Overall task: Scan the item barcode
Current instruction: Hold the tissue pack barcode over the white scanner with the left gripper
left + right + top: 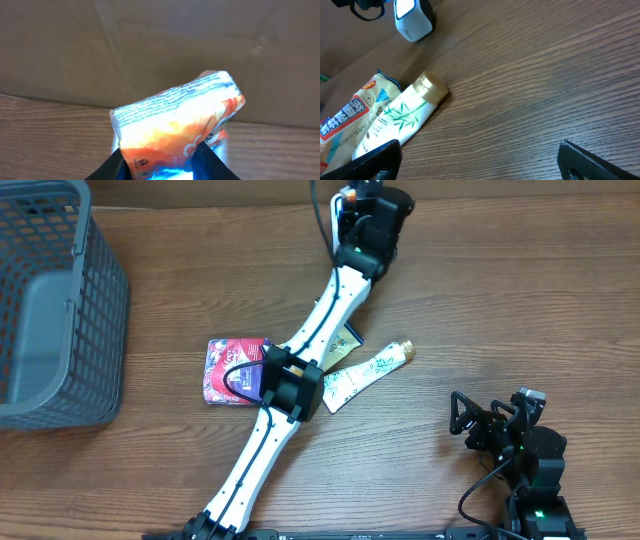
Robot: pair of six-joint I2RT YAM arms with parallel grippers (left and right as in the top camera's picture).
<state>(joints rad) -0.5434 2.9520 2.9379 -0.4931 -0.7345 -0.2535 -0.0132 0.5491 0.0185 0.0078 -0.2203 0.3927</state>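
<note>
Packet inside left hand

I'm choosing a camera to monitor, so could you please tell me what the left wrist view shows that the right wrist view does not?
Left wrist only: an orange-and-white packet gripped between the left fingers. Right wrist only: a gold-capped tube beside a printed pouch, and a white device. Both: the wooden table.
</note>
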